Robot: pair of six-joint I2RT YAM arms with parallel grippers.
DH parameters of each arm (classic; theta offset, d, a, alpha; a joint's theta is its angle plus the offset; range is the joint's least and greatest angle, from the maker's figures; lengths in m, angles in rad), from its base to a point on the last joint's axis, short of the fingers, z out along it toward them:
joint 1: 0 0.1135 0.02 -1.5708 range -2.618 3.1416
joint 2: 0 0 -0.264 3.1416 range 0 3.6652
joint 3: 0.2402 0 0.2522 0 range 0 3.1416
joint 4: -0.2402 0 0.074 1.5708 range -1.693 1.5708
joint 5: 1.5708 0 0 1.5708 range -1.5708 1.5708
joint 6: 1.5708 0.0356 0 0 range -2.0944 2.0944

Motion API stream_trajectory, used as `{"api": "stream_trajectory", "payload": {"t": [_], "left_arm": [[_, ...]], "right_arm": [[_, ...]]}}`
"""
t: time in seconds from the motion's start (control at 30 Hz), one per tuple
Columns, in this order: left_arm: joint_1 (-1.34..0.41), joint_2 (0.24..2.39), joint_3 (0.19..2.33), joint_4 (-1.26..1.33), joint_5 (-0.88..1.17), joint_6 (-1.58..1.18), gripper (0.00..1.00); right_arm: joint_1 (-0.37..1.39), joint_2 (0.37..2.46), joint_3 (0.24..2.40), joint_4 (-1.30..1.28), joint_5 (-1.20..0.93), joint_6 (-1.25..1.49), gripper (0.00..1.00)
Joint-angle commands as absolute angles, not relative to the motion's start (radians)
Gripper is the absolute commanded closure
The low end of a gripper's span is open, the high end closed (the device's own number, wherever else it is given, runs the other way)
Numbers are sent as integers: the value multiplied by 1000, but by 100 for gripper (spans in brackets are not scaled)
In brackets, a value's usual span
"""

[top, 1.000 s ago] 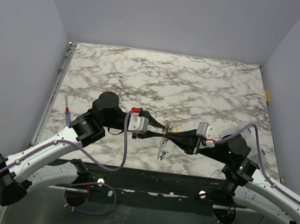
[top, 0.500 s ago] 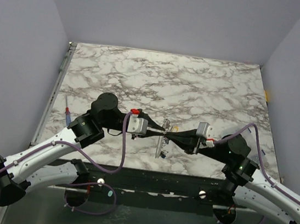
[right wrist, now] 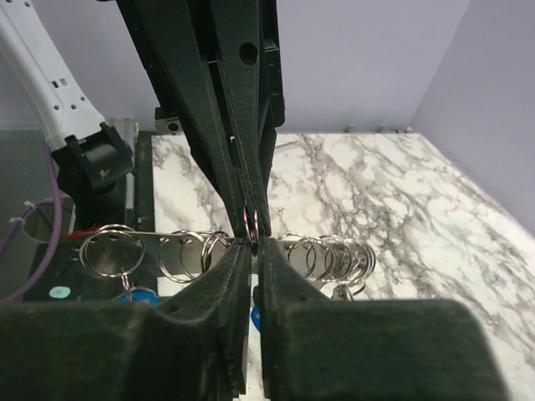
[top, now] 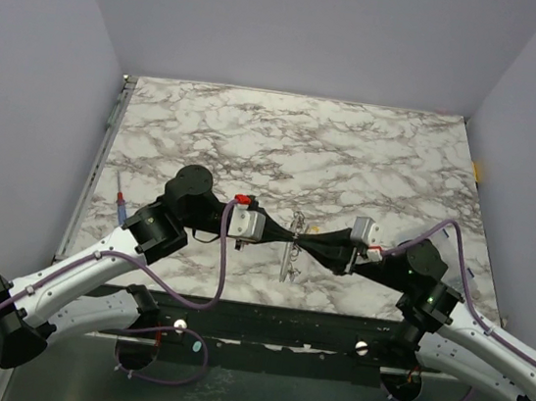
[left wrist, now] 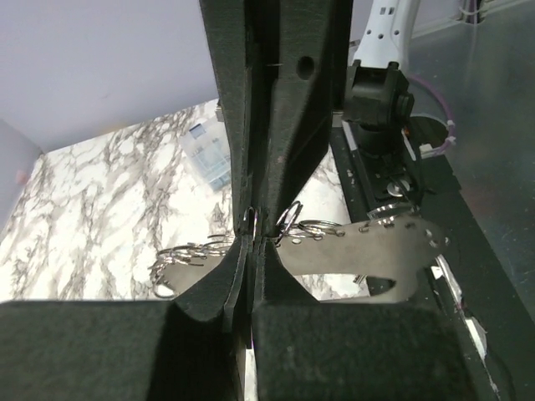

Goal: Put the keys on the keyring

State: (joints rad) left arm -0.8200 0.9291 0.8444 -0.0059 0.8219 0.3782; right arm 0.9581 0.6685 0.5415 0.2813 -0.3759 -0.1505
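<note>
A thin metal plate (top: 288,256) strung with several silver keyrings hangs between my two grippers above the table's near middle. It also shows in the left wrist view (left wrist: 368,251) and the right wrist view (right wrist: 167,251). My left gripper (left wrist: 255,224) and my right gripper (right wrist: 254,241) meet tip to tip, the left shut and the right starting to open on one keyring (right wrist: 253,222) at the plate's middle. A key with a blue tag (right wrist: 138,298) hangs from the end ring. A second blue tag (right wrist: 257,322) shows below my right jaws. A yellow tag shows just behind the plate; a green tag is out of view.
A red-and-blue pen-like stick (top: 121,203) lies at the table's left edge. A small clear plastic box (left wrist: 209,154) sits on the marble towards the right side. The dark front rail (top: 282,321) runs below the grippers.
The plate's lower end has swung slightly left. My left gripper has shut, my right gripper is starting to open, and both stay pressed together at the same place.
</note>
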Motion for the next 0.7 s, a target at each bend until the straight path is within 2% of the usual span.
{"api": "stream_trajectory", "payload": {"t": [0.0, 0.07, 0.13, 0.2, 0.27, 0.43, 0.57, 0.67], "left_arm": [[-823, 915, 846, 2, 744, 431, 100], [-823, 899, 830, -36, 696, 477, 100], [-822, 888, 816, -69, 651, 534, 100], [-820, 878, 798, -99, 605, 588, 100], [-817, 868, 778, -131, 565, 638, 100], [-805, 830, 714, -175, 497, 720, 100], [-787, 791, 670, -194, 522, 728, 100], [-776, 765, 642, -216, 550, 738, 100]], "right_arm": [[966, 660, 571, 267, -340, -110, 71], [966, 651, 568, 245, -234, -76, 54], [966, 650, 564, 224, -61, -20, 43], [966, 663, 586, 168, 170, 105, 37], [967, 701, 631, 66, 332, 213, 35], [965, 903, 732, -185, 507, 453, 34], [953, 1035, 802, -289, 449, 511, 34], [917, 1061, 821, -289, 384, 449, 34]]}}
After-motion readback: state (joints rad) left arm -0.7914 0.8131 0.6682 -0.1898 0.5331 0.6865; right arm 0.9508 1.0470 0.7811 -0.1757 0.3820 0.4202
